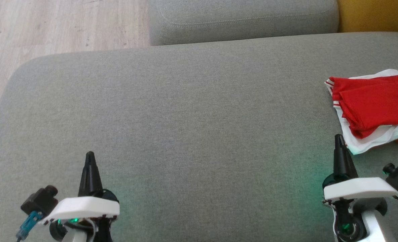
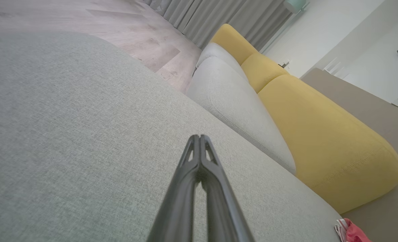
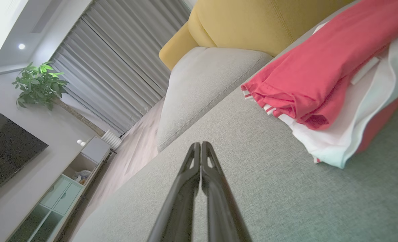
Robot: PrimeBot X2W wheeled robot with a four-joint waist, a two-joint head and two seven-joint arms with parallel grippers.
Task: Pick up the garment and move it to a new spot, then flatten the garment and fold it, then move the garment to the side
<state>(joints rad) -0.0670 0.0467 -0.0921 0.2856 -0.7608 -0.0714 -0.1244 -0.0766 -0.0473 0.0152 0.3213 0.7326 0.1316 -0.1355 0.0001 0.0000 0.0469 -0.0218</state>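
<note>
**Head view: folded garment (image 1: pixel 370 101) at the right edge of the seat cushion (image 1: pixel 185 117), both grippers closed**

1. Landmark. The grey seat cushion spans most of the head view. All positions below are referenced to it.

2. Garment. The red-and-white garment lies folded on the cushion's top surface, at its right side about midway between the near and far edges. Red layers sit on top and a white layer protrudes underneath along the near and left sides. Part of it runs off the right border of the head view.

3. Right gripper (image 1: pixel 339 139). It is positioned over the near-right part of the cushion, fingers pointing toward the far edge. The two fingers are pressed together with nothing between them. The tip stands just beside the garment's near-left white corner. In the right wrist view, bare cushion fabric separates the fingertips from the cloth, so no contact is shown.

4. Left gripper (image 1: pixel 90 158). It is positioned over the near-left part of the cushion, fingers together and empty, well apart from the garment.

5. Surroundings. A second grey cushion (image 1: pixel 242 20) and a yellow cushion (image 1: pixel 377 15) lie beyond the seat cushion's far edge; wood floor (image 1: pixel 50 27) lies beyond its far-left corner.
</note>
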